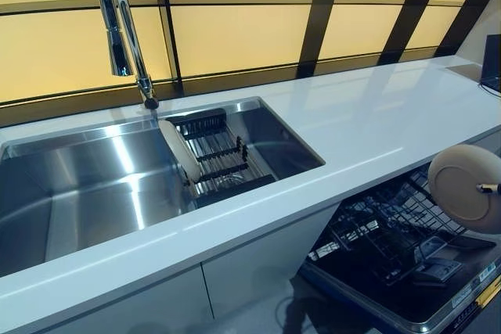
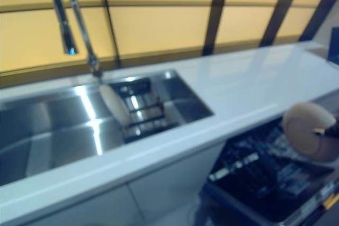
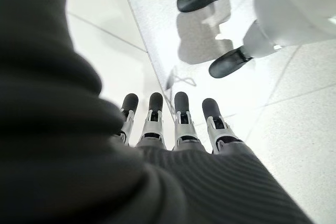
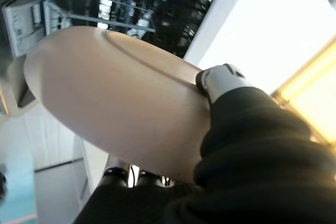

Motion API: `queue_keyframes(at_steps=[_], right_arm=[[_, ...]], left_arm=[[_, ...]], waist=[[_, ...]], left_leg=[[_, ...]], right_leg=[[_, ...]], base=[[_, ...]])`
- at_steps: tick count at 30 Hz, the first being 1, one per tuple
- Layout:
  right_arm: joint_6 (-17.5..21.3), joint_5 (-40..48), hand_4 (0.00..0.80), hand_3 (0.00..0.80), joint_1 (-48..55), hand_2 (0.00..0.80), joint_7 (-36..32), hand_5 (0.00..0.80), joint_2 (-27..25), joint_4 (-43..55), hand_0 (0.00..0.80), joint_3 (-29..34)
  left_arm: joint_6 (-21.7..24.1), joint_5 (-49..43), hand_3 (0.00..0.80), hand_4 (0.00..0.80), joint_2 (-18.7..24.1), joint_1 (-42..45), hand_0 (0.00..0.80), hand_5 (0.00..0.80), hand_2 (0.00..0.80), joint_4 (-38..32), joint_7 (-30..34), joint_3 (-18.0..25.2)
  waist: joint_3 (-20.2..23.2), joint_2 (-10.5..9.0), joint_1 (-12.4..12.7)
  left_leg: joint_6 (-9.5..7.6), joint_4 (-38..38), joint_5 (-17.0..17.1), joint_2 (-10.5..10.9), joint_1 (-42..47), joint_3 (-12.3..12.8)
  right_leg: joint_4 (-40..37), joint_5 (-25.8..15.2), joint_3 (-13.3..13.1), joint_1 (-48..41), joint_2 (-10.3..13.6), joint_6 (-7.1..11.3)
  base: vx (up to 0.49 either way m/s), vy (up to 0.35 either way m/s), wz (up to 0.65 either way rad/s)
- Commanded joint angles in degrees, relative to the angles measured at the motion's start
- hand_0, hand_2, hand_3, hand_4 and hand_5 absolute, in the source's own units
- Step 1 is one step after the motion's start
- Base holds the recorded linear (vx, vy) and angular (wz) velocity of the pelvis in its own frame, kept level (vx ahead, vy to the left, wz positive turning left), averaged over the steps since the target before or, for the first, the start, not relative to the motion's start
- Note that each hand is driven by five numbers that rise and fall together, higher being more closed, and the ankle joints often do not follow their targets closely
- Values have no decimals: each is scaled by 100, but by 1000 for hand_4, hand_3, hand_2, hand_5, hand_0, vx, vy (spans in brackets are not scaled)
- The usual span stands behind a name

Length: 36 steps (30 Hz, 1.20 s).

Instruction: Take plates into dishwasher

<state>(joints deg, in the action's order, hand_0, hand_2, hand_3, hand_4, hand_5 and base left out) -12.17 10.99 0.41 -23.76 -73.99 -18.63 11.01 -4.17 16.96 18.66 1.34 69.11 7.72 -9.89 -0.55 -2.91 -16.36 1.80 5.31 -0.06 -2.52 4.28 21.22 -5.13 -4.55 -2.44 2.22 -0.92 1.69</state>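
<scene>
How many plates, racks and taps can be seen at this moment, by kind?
Plates: 2, a round beige plate pinched in the right hand over the dishwasher, and a pale plate standing on edge in the sink.
Racks: 2, a dark drying rack in the steel sink and a black wire dishwasher rack.
Taps: 1, a tall chrome tap.
Total: 5.

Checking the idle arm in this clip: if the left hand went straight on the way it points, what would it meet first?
Probably the floor. The left hand, fingers straight, points down at pale tiles with nothing between; depth is unclear.
</scene>
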Motion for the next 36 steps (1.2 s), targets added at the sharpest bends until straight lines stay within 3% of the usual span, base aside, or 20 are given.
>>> queue_keyframes(at_steps=[1,9,18,24,36], right_arm=[[599,-638,800,800,-294,800,296,800,74,-17,800,611],[746,-1411,800,800,-306,800,672,800,133,180,800,349],[344,-1993,800,800,-684,800,881,800,547,129,800,-252],[199,-2176,800,800,-1043,800,1188,800,923,-319,800,-618],[62,-2389,800,800,-1661,800,1928,800,1032,-1396,800,-1168]], left_arm=[[84,-219,0,0,198,-84,0,0,0,214,29,143],[138,-266,0,0,262,-132,0,0,0,144,70,123],[179,-128,0,0,252,-225,0,0,0,-74,105,66],[223,-4,0,0,218,-317,0,0,0,-203,77,0],[284,266,0,0,177,-455,0,0,0,-360,127,-229]], waist=[[-137,4,120],[-312,122,142],[-600,332,128],[-810,506,154],[-1030,817,218]], left_leg=[[-228,-31,-442,-58,-11,-80],[-207,-31,-402,-50,-116,-121],[-155,-31,-329,-44,-286,-191],[-122,-31,-266,-39,-396,-238],[-71,-31,-193,-20,-503,-282]], right_leg=[[285,280,405,29,100,449],[323,296,503,147,117,440],[321,292,589,281,144,401],[331,299,658,373,176,368],[296,306,735,452,230,331]], base=[[-55,-82,-12],[-48,-93,-3],[-52,-61,0],[-55,-31,-1],[-24,0,1]])
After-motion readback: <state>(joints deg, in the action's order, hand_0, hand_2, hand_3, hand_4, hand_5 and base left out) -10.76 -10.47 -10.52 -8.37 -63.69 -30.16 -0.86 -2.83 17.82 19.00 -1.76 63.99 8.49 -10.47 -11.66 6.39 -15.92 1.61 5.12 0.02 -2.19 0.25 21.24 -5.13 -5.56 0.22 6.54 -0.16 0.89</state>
